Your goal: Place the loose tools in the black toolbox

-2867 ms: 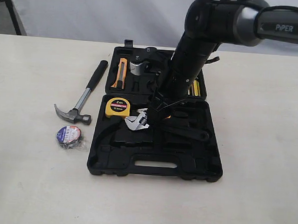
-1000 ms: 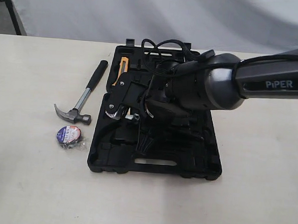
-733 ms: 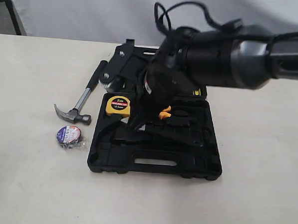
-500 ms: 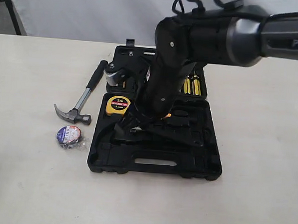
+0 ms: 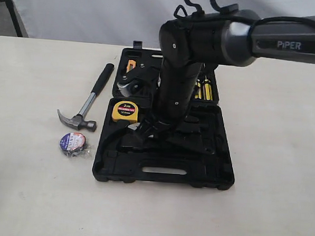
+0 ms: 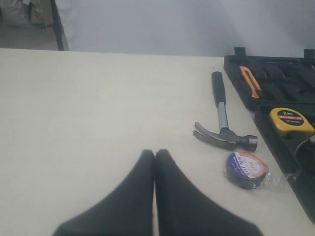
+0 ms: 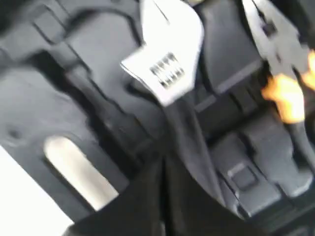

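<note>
The black toolbox (image 5: 218, 169) lies open in the middle of the table. The adjustable wrench (image 7: 167, 61) lies in its front half, silver jaw up and black handle running past my right gripper (image 7: 163, 162). That gripper (image 5: 144, 134) is shut, its tips down in the box right beside the handle. The claw hammer (image 5: 87, 101) (image 6: 222, 123) and the small black tape roll (image 5: 72, 143) (image 6: 246, 169) lie on the table left of the box. My left gripper (image 6: 155, 153) is shut over bare table, well short of both.
A yellow tape measure (image 5: 125, 111) (image 6: 291, 120) sits in the box's front left. Orange-handled pliers (image 7: 283, 93) lie beside the wrench. An orange knife (image 5: 129, 65) and yellow screwdrivers (image 5: 201, 90) are in the lid half. The right arm (image 5: 178, 82) towers over the box.
The right arm still stands over the box and has moved only slightly, gripper tips now down by the wrench. Hammer and tape roll have not moved.
</note>
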Available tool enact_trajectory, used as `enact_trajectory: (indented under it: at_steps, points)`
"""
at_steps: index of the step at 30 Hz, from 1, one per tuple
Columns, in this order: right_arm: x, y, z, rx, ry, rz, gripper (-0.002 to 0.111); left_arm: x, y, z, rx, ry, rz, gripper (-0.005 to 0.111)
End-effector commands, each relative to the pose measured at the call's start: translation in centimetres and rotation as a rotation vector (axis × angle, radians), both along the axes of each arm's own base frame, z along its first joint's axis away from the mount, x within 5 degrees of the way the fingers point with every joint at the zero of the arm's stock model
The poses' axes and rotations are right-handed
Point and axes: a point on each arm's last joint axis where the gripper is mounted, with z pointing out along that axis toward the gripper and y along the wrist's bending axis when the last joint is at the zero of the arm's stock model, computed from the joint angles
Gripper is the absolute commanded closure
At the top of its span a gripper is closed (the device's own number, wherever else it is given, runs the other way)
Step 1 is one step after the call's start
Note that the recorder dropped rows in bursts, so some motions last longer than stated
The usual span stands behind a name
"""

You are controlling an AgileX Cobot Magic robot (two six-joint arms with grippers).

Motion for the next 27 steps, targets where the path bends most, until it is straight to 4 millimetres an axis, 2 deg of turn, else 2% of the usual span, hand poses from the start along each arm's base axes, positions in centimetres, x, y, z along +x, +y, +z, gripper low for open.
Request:
enact_trajectory:
  at_steps: [1, 3, 8, 10, 15, 19, 24, 27]
  points:
    - [0.8, -1.3, -2.4, -0.037, 0.073, -0.039, 0.108, -0.2, 0.0, -0.1, -0.027, -0.005, 0.001, 0.105]
    - [1.1, -1.4, -2.9, -0.068, 0.058, -0.013, 0.108, -0.2, 0.0, -0.1, -0.027, -0.005, 0.001, 0.105]
    - [1.9, -2.6, -2.9, -0.205, -0.022, 0.068, 0.108, -0.2, 0.0, -0.1, -0.027, -0.005, 0.001, 0.105]
    - [1.8, -2.5, -2.3, -0.189, -0.028, 0.061, 0.108, -0.2, 0.0, -0.1, -0.027, -0.005, 0.001, 0.105]
    - [1.4, -2.8, 1.2, -0.123, -0.086, -0.024, 0.108, -0.2, 0.0, -0.1, -0.027, -0.005, 0.001, 0.105]
    - [1.7, -5.6, 3.1, -0.118, -0.067, -0.076, 0.108, -0.2, 0.0, -0.1, -0.027, -0.005, 0.001, 0.105]
    - [2.9, -9.9, 3.0, -0.007, 0.033, -0.178, 0.108, -0.2, 0.0, -0.1, -0.027, -0.005, 0.001, 0.105]
    - [3.2, -10.6, 2.9, 0.092, 0.059, -0.132, 0.104, -0.2, 0.0, -0.1, -0.027, -0.005, 0.001, 0.105]
